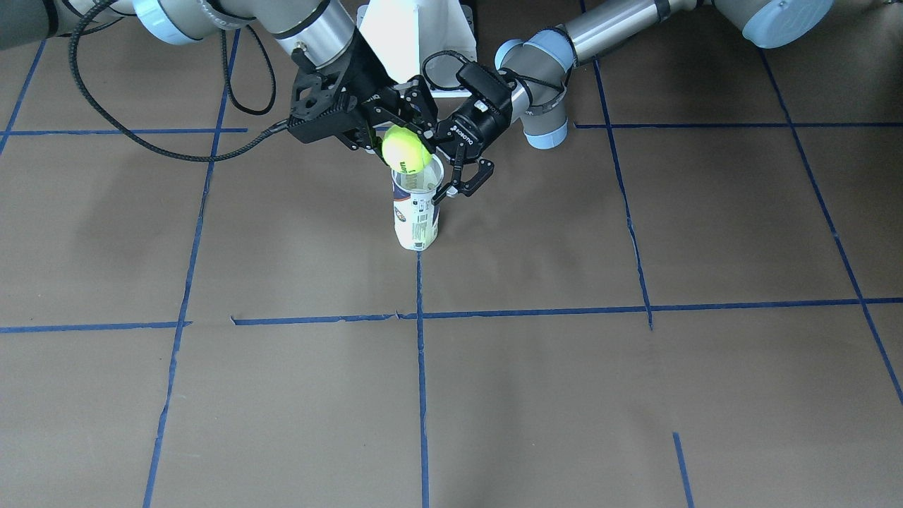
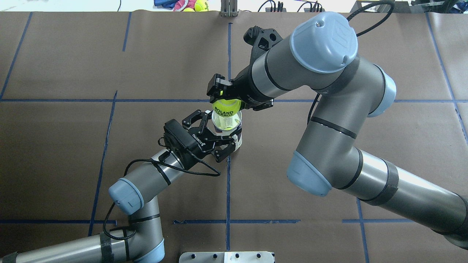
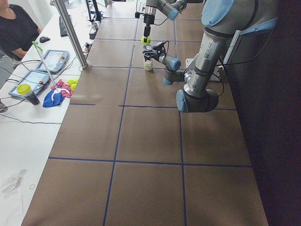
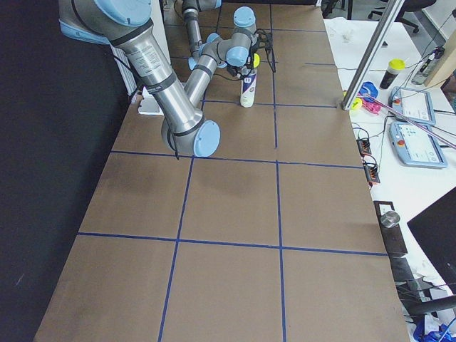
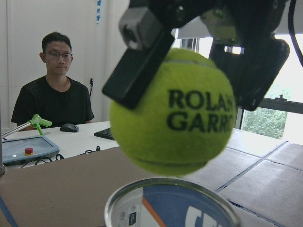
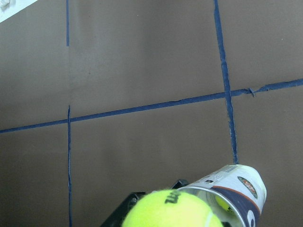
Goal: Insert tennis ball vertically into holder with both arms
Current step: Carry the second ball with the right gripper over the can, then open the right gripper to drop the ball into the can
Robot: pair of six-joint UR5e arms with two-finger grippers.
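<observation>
Left to right in the overhead view: the left arm point(image 2: 146, 179) reaches in across the brown table point(image 2: 65, 153); the left gripper point(image 2: 218, 136) straddles the holder point(image 1: 417, 215), its fingers open, as far as the views show, loosely around the clear wall near the rim, apparently to stop the tall, light can tipping or sliding under a push from above; the holder stands upright by a blue tape line point(image 2: 228, 182), its mouth open upward. Over that mouth hangs the ball point(image 5: 173, 111), its underside just clear of the rim and none of it inside yet; the right gripper point(image 5: 195, 71) pinches it by the flanks, leaving the lower half free to enter first; ball and holder look nearly the same width, so the centring seems deliberate, and a small offset would likely catch the rim. Farther right, the right arm point(image 2: 329, 120) arches over from above, a posture that suits a straight downward push; a yellow-green patch shows inside the holder, and whether it is a second ball or a reflection cannot be told.
</observation>
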